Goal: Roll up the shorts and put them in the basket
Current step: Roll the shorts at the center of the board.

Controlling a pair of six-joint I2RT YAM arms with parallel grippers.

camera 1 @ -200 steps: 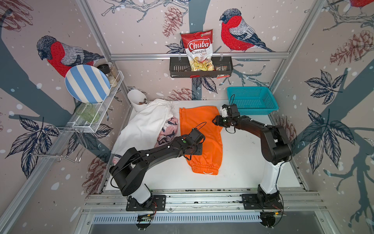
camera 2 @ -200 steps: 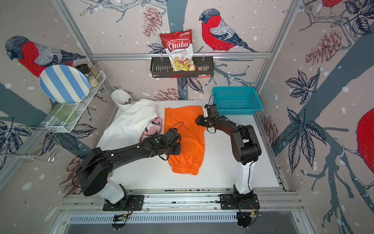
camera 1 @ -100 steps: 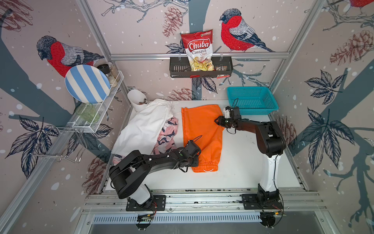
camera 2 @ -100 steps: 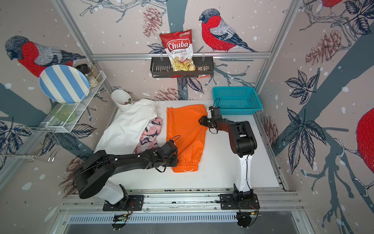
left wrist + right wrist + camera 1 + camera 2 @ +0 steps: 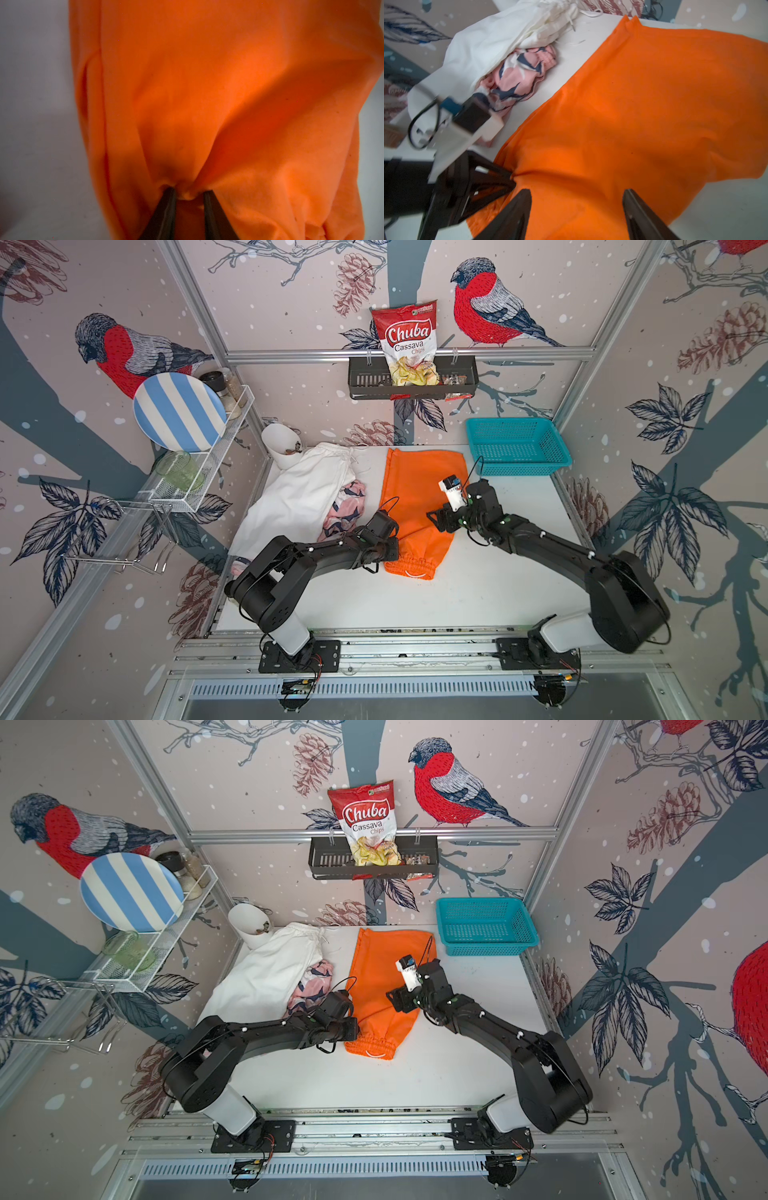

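Note:
The orange shorts (image 5: 411, 497) (image 5: 374, 973) lie flat along mid-table, elastic waist toward the front. My left gripper (image 5: 392, 551) (image 5: 353, 1029) (image 5: 189, 191) is shut on a bunched pinch of their left edge near the waist, and it also shows in the right wrist view (image 5: 508, 180). My right gripper (image 5: 435, 522) (image 5: 392, 1000) (image 5: 577, 191) hovers open over the right half of the orange cloth, with nothing held. The white shorts (image 5: 299, 489) (image 5: 488, 41) lie crumpled at the left, partly covering the pink patterned shorts (image 5: 345, 510) (image 5: 517, 76).
A teal basket (image 5: 517, 445) stands at the back right corner. A white cup (image 5: 280, 443) sits at the back left, by the white shorts. On the left wall hangs a wire rack (image 5: 208, 472) with a striped plate (image 5: 178, 412).
The right gripper has opened, let go of the far right part of the orange shorts and moved toward the front. The left gripper keeps its pinch; the shorts now lie flatter.

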